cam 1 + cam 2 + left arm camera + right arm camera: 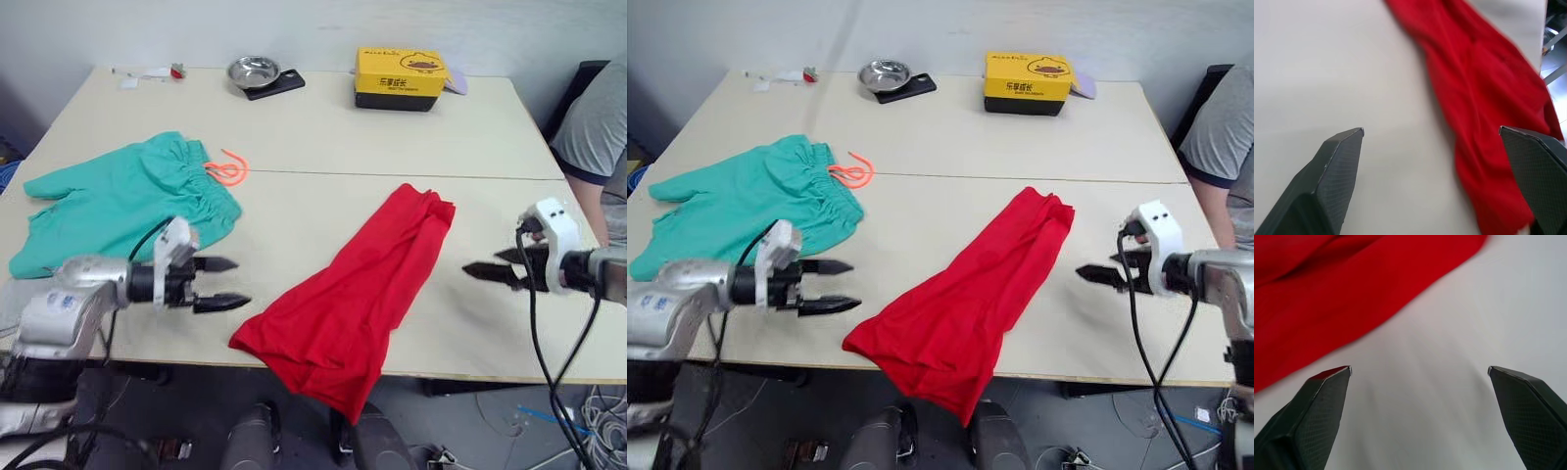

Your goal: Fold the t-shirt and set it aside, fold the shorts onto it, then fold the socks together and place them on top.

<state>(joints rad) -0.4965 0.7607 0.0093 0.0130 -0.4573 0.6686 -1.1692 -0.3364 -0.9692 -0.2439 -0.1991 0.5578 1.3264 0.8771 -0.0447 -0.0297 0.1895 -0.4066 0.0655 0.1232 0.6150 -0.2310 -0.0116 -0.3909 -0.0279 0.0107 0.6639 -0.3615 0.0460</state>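
Left gripper (227,284) fingers apart, empty, above table (323,137) near front edge, between shorts (118,201) and t-shirt (358,289). Right gripper (482,268) apart, empty, near right edge. T-shirt bunched diagonally, lower end hanging over front edge. Shorts flat at left edge.

A pale beige table (323,137) carries a yellow cardboard box (400,78) at its far edge, near a small steel bowl (253,70) resting on a black flat pad (279,85). A person's grey sleeve (596,122) shows at right.

shorts (118,201) left, t-shirt (358,289) right, on table (323,137)
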